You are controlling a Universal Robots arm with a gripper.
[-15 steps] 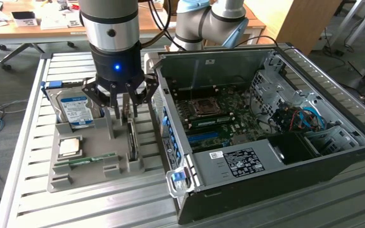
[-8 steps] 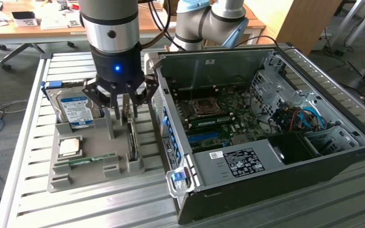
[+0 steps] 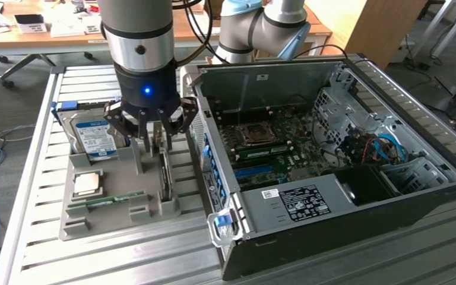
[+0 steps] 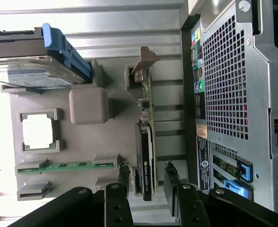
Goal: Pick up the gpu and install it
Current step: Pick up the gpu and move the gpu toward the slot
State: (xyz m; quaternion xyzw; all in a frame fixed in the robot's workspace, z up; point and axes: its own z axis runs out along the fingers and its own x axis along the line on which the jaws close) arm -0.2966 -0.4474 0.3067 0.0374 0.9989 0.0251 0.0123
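The gpu (image 3: 167, 173) stands on its long edge in a slot of the grey holder tray (image 3: 78, 225), just to the exterior view's left of the open computer case (image 3: 370, 208). In the wrist view the gpu (image 4: 146, 142) shows its green card, black cooler block and silver end bracket. My gripper (image 3: 158, 138) hangs right above it, open. Its two fingers (image 4: 125, 176) straddle the cooler end of the card, with a small gap on each side, so the gripper (image 4: 147, 178) is not touching it.
On the same tray are a hard drive (image 3: 93, 136) with a blue-white label, a square processor (image 3: 87, 183) and a thin green memory stick (image 3: 107, 199). The case lies on its side with the motherboard (image 3: 268, 148) exposed. A second arm's base (image 3: 252, 29) stands behind it.
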